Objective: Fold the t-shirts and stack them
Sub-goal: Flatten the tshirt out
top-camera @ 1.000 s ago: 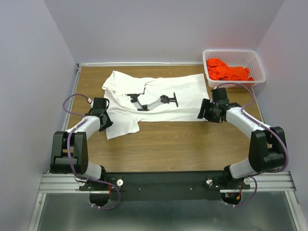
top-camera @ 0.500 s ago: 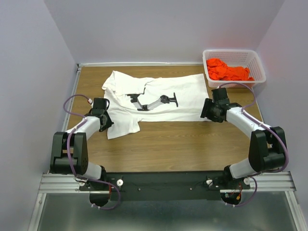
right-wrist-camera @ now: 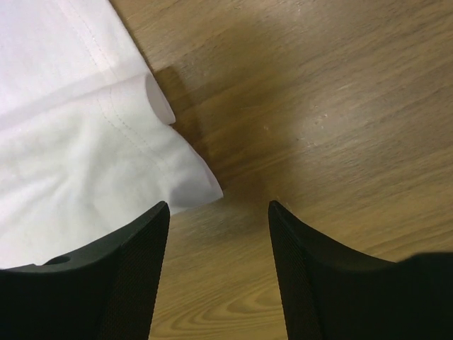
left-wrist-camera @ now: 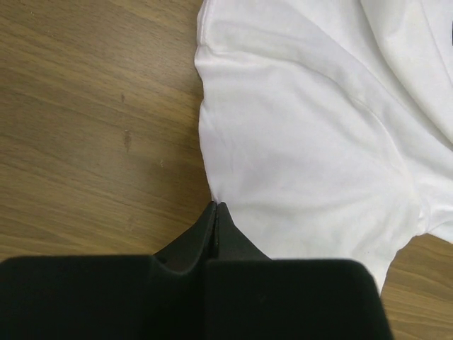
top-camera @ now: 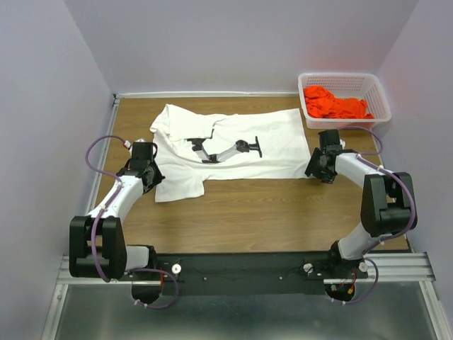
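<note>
Left fingers are shut at the hem of the large white cloth t-shirt, grip uncertain; right fingers gape by its near right corner; the white plastic lattice basket holds the crumpled orange-red t-shirt. Probably limp, light cloth: pinch corners

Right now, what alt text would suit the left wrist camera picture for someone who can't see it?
The closed left tool pinches the edge of a white t-shirt lying on a wooden table.
</note>
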Controlling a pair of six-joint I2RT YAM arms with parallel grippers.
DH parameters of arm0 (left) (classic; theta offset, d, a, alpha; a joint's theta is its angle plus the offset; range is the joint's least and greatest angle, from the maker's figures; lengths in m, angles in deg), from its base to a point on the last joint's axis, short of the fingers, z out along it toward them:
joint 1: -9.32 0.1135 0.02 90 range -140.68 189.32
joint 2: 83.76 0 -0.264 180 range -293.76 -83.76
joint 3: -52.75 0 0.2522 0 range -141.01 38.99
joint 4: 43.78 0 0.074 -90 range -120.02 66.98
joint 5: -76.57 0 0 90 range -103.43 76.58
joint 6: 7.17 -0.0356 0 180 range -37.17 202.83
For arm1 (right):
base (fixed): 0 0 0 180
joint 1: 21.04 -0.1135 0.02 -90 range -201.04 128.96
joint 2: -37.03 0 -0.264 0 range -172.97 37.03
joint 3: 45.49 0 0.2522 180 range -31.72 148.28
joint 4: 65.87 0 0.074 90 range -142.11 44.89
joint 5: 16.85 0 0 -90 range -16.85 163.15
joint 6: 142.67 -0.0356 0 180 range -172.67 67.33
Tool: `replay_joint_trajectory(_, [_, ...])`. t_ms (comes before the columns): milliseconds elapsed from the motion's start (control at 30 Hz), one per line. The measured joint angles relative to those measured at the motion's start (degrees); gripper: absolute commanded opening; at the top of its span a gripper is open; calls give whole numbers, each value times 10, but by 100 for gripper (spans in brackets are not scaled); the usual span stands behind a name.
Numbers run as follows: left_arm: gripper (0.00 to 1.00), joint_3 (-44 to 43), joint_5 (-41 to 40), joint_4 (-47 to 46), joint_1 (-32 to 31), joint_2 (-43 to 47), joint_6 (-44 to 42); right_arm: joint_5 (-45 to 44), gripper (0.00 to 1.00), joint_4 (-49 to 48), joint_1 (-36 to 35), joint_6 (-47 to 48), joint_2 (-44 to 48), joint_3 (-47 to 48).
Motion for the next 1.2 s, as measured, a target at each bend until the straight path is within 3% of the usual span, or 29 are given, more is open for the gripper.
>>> replay_joint_trajectory(833, [0, 0, 9, -4, 0, 18, -11, 6, 59, 19, 0, -19, -32, 57])
replay_joint_trajectory(1200, [0, 0, 25, -9, 0, 34, -11, 6, 51, 20, 0, -30, -65, 60])
